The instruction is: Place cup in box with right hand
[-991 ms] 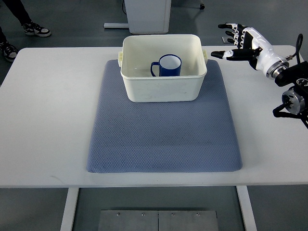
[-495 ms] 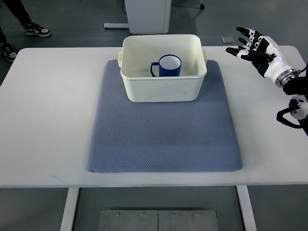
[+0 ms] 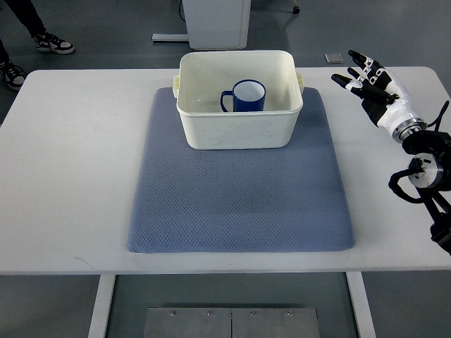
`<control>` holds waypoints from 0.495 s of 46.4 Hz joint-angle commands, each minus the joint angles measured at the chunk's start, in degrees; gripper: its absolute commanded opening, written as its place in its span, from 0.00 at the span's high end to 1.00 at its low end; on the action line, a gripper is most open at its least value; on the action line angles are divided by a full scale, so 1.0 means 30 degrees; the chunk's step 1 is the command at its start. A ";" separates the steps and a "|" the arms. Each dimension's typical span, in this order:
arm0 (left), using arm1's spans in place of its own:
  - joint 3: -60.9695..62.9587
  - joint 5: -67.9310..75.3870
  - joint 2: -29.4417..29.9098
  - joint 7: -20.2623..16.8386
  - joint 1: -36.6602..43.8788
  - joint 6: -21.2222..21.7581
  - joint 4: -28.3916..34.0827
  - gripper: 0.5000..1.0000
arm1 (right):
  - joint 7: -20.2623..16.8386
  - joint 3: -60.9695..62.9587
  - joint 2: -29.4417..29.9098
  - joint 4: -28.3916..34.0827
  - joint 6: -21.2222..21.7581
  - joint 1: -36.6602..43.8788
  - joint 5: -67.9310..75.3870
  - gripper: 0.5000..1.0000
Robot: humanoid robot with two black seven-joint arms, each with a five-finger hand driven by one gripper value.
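From my station I saw the blue cup [image 3: 248,95] standing upright inside the white box [image 3: 239,130], set toward the back wall and a little right of the box's middle, its handle pointing to the picture's left. The box sat on the far end of the blue-grey mat [image 3: 239,204], and the mat lay flat on the white table [image 3: 70,176], roughly centred across it.

The right hand [image 3: 368,83] was well clear of the box, out past the mat's right edge and over the bare tabletop near the far right corner. Its fingers [image 3: 357,61] were spread and relaxed, with nothing held in them; the dark fingertips pointed up and away toward the far edge of the table. The white wrist led down and right into the dark joints of the right arm [image 3: 423,176], which came in from the right edge of the picture. I could see no part of the left arm anywhere in the view.

Beyond the table I noted a white cabinet base [image 3: 215,21] on the grey floor, and at the top left corner a person's shoes [image 3: 53,44] beside a dark trouser leg. Below the near edge of the table a metal plate [image 3: 232,322] showed between the table legs
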 commanded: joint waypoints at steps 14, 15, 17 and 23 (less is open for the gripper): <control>0.0009 0.0011 0.0000 -0.0001 -0.0022 -0.0003 -0.0001 0.00 | -0.0004 0.1493 0.1651 -0.1060 0.0005 -0.0896 0.0033 0.00; -0.0020 0.0011 0.0000 -0.0001 0.0007 -0.0003 -0.0001 0.00 | -0.0004 0.1610 0.1768 -0.1060 0.0005 -0.0925 0.0033 0.00; 0.0008 0.0011 0.0000 -0.0001 0.0007 -0.0003 -0.0001 0.00 | -0.0004 0.1845 0.2002 -0.1060 0.0005 -0.0984 0.0033 0.00; -0.0020 0.0011 0.0000 -0.0001 0.0007 -0.0003 -0.0001 0.00 | -0.0004 0.2227 0.2589 -0.1118 0.0005 -0.1072 0.0004 0.00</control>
